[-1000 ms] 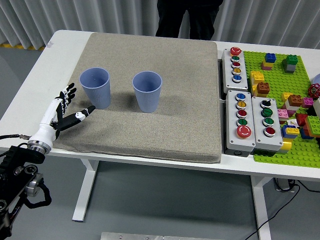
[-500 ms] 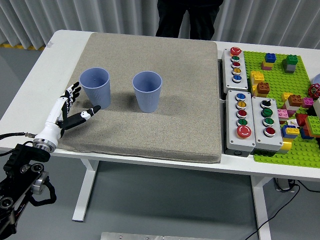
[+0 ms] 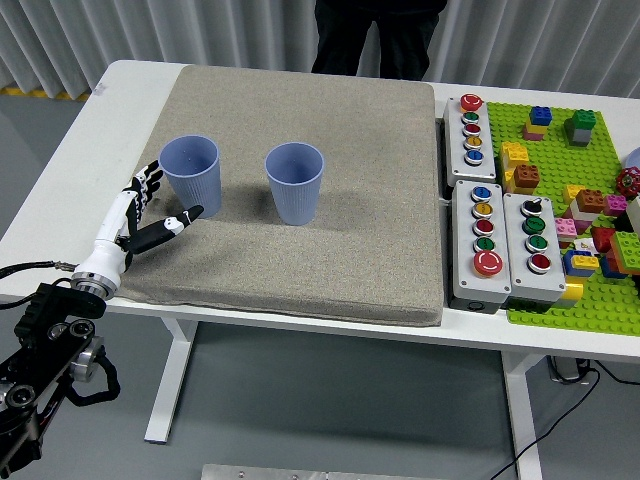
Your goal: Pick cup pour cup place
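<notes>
Where left hand (image 3: pixel 140 215) spreads, cup (image 3: pixel 191 175) just beside.

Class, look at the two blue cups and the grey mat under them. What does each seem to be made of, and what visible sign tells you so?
Left cup and right cup: probably plastic, matte pale blue, with fine vertical ribbing and thin, even rims. Mat: likely a woven or felt-like fabric over padding; its surface is speckled grey-beige, dull, with thick soft edges. The exact fibre cannot be told.

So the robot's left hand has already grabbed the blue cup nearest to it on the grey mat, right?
Not quite. In the head view the left hand is open beside the left blue cup on the grey mat, fingers spread, gripping nothing.
</notes>
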